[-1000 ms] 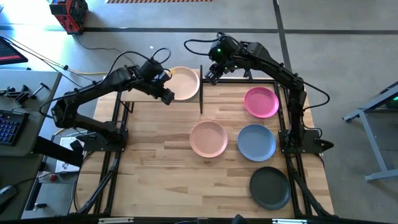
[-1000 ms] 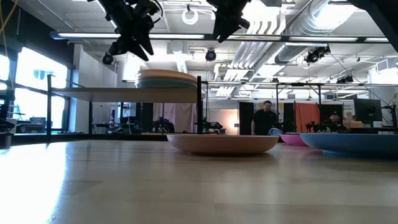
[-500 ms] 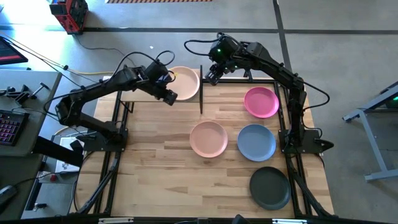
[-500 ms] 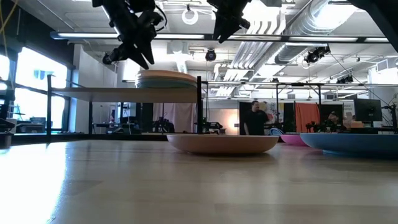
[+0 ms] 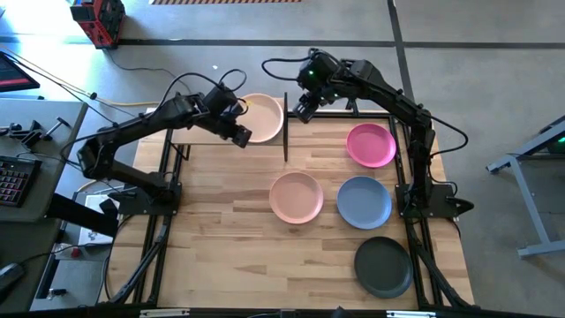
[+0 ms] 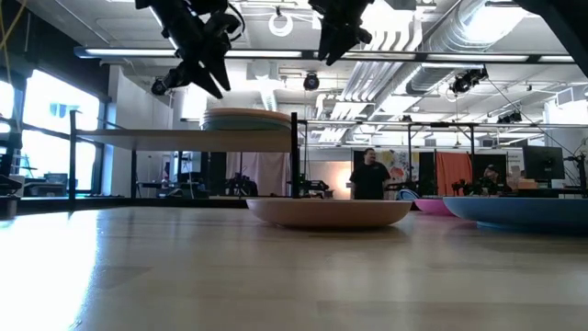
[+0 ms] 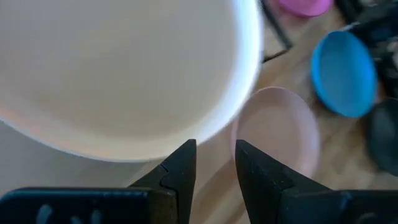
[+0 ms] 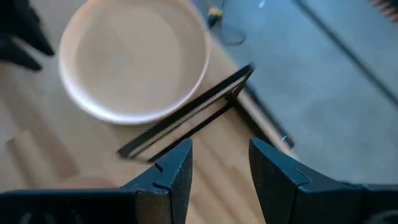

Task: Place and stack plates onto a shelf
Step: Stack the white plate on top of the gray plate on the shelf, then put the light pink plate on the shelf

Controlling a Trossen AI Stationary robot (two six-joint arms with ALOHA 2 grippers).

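Note:
A stack of plates (image 5: 263,115) with a pale peach plate on top (image 7: 118,68) rests on the shelf (image 6: 165,140) at the table's far side. My left gripper (image 5: 243,135) hovers open above the stack's near left rim, with nothing between its fingers (image 7: 214,165). My right gripper (image 5: 303,113) hangs open in the air just right of the shelf's black post (image 8: 186,118), also bare. On the tabletop lie a peach plate (image 5: 296,196), a magenta plate (image 5: 371,145), a slate-blue plate (image 5: 364,201) and a charcoal plate (image 5: 383,266).
The shelf's upright black post (image 5: 285,132) stands between the stack and my right gripper. The table's near left part is bare wood (image 5: 221,247). People stand in the room far behind the table (image 6: 369,175).

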